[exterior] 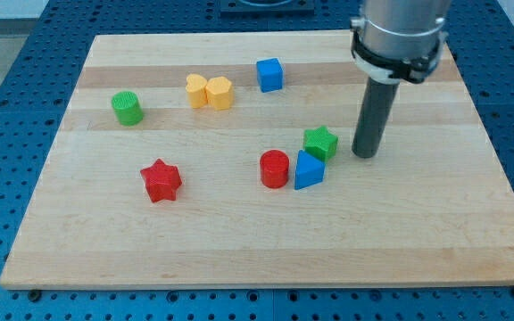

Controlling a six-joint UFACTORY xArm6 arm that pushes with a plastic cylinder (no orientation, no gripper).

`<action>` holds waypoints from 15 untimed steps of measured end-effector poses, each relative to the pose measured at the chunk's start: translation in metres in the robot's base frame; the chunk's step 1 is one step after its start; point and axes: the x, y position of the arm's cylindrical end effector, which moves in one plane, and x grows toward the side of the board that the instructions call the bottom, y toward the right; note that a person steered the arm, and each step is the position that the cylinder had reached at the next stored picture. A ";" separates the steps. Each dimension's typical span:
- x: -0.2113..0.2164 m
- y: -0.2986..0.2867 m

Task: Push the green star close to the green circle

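Observation:
The green star lies right of the board's middle, touching the blue triangle just below it. The green circle stands far off at the view's left. My tip rests on the board just right of the green star, a small gap apart from it.
A red circle sits beside the blue triangle on its left. A red star lies lower left. A yellow heart-shaped block and a blue cube lie near the top. The wooden board ends at blue perforated table.

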 end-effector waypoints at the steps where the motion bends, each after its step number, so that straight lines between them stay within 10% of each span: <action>1: 0.003 -0.015; 8: -0.068 -0.124; 15: -0.011 -0.295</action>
